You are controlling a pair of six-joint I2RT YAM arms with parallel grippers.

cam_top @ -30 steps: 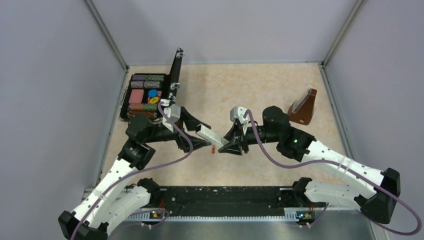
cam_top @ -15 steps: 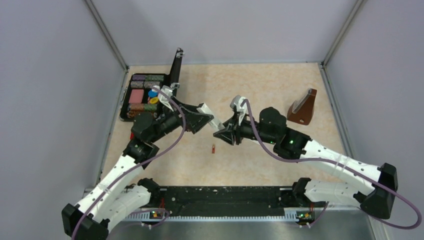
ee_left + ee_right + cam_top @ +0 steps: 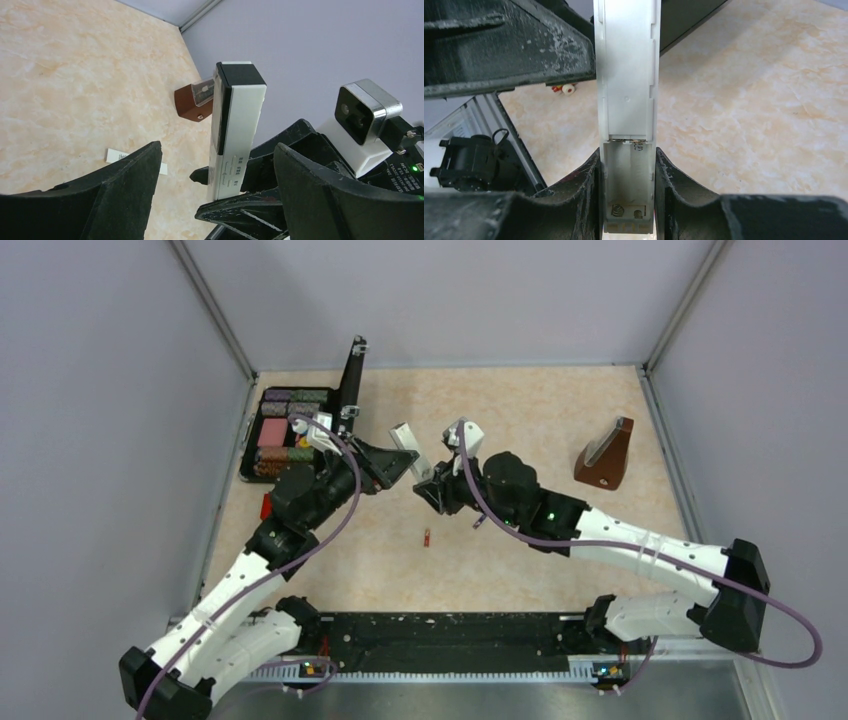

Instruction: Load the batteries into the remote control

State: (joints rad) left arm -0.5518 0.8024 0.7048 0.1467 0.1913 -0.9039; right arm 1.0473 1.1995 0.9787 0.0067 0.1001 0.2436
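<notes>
White remote control, clamped near one end by the right pincer alone while the left pincer stands apart, may pivot or slip loose.

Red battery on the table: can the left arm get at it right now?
Probably yes. The left gripper is open and empty; the red battery lies alone on the table, just short of it, with nothing over it. The right gripper holds the remote control farther back, off that path.
</notes>
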